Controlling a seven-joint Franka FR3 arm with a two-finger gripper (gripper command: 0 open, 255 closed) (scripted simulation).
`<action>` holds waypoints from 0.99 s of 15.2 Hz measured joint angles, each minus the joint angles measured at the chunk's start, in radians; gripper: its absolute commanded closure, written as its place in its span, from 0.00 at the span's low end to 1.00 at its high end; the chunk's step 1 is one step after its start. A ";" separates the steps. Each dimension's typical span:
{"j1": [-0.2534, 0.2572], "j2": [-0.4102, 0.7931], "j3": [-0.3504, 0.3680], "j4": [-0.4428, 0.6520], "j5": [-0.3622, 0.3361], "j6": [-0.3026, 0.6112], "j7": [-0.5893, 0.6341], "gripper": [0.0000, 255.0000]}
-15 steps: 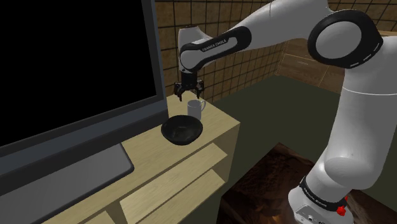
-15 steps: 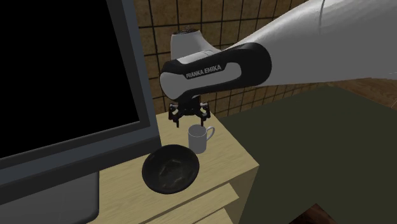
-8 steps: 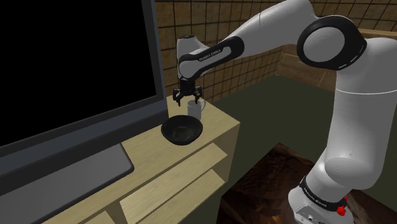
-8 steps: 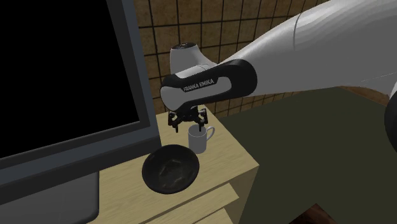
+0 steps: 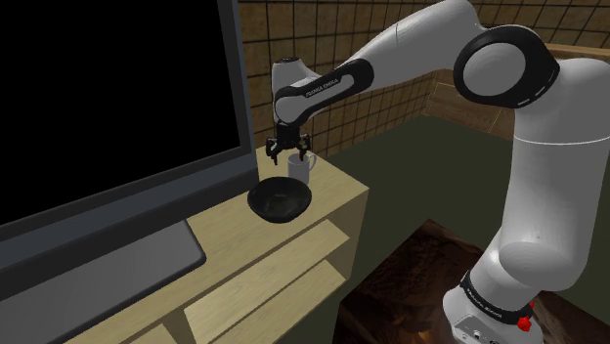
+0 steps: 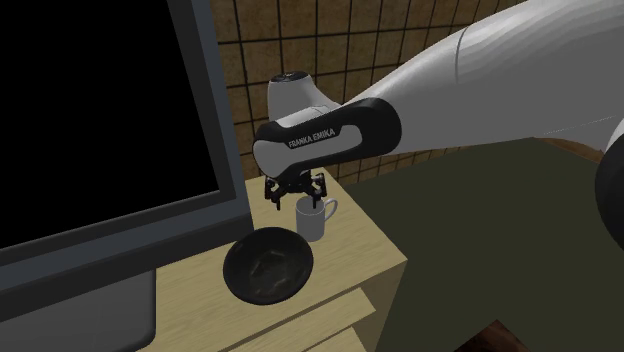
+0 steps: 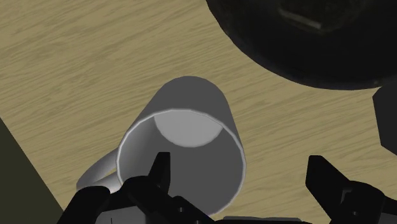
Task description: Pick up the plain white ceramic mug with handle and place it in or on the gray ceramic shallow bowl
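Hovering the gripper (image 7: 238, 162) just above the white mug (image 7: 191, 114), which is standing upright on the wooden cabinet top (image 7: 76, 63) right beside the dark shallow bowl (image 7: 305, 44). Fingers (image 7: 160, 170) are standing wide apart and holding nothing. One is sitting over the mug's opening and the other is hanging outside the wall on the bowl side, so that side of the rim is lying roughly midway between them. Handle (image 7: 98, 175) is sticking out beyond the inner finger, away from the bowl. Judging this as lining up for a wall pinch, mug not yet grasped. Risks: any drift on the way down could be putting a fingertip on the rim and tipping the mug. Uneven closing could be dragging the mug before both pads bite. The outer finger would be descending near the bowl's edge and could be nudging it. A one-wall pinch could be letting the mug swing or slip during the lift.
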 measured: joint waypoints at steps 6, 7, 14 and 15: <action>0.000 0.000 0.000 0.000 0.000 0.000 0.000 1.00; 0.000 0.000 0.000 0.000 0.000 0.000 0.000 1.00; -0.001 -0.007 0.001 0.019 0.003 -0.026 -0.003 1.00; 0.000 -0.013 0.002 0.022 0.004 -0.034 -0.004 1.00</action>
